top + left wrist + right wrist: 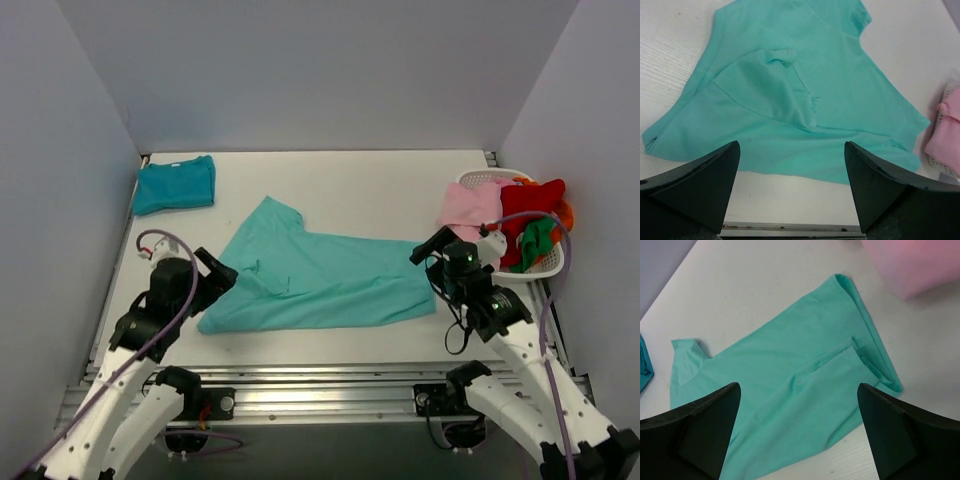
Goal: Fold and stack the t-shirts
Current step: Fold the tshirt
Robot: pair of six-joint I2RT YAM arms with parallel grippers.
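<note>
A light turquoise t-shirt (pixel 320 275) lies half-folded lengthwise in the middle of the table, one sleeve pointing to the back. A darker teal-blue t-shirt (pixel 175 184) sits folded at the back left corner. My left gripper (pixel 222 270) hovers open at the turquoise shirt's left end, and in the left wrist view the shirt (pixel 805 100) lies just beyond the wide-apart gripper (pixel 792 185), which holds nothing. My right gripper (pixel 430 248) is open above the shirt's right end. The right wrist view shows cloth (pixel 790 390) below the gripper (pixel 797 430), ungripped.
A white basket (pixel 545 268) at the right edge holds pink (pixel 470 205), red (pixel 535 200) and green (pixel 535 243) garments. The pink garment (pixel 910 265) lies close behind the right gripper. Grey walls enclose the table on three sides, and a metal rail runs along the near edge.
</note>
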